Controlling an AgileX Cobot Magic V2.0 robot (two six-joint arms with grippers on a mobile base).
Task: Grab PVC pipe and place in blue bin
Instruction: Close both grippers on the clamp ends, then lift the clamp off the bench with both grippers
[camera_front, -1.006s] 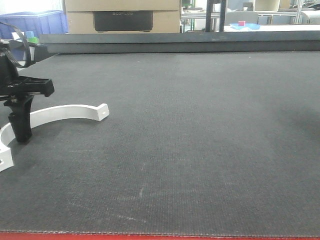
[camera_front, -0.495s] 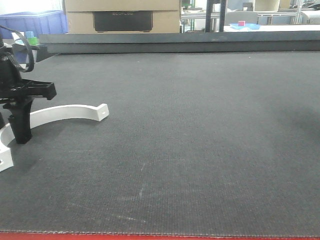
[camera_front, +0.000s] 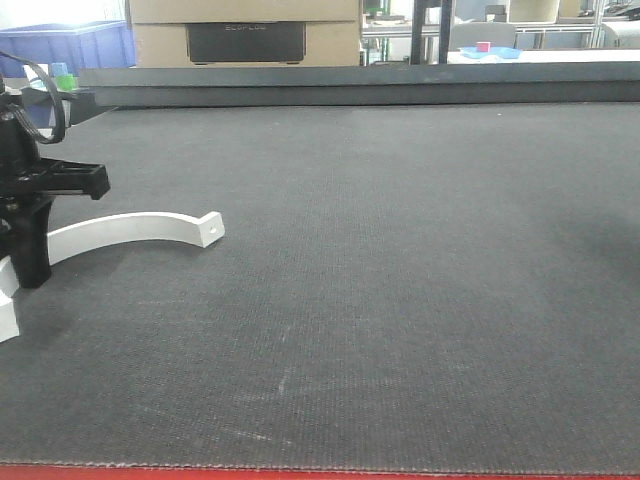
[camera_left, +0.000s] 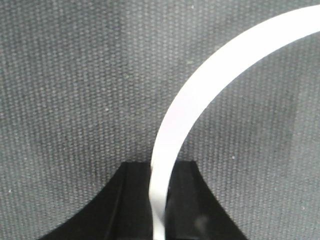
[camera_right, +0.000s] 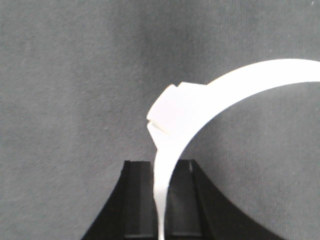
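Out front, the left gripper (camera_front: 30, 272) runs off the left edge and hides a stretch of the pipe (camera_front: 140, 227), whose near end is clipped there too. The bin (camera_front: 90, 45) sits half behind the table rim (camera_front: 350, 85). Both wrist views crop the arc and the fingers (camera_left: 132, 200); up close the pipe blurs.

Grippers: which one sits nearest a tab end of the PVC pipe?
Right gripper: a squared tab of the PVC pipe lies just beyond its fingers. Left gripper straddles plain band, no tab in view.
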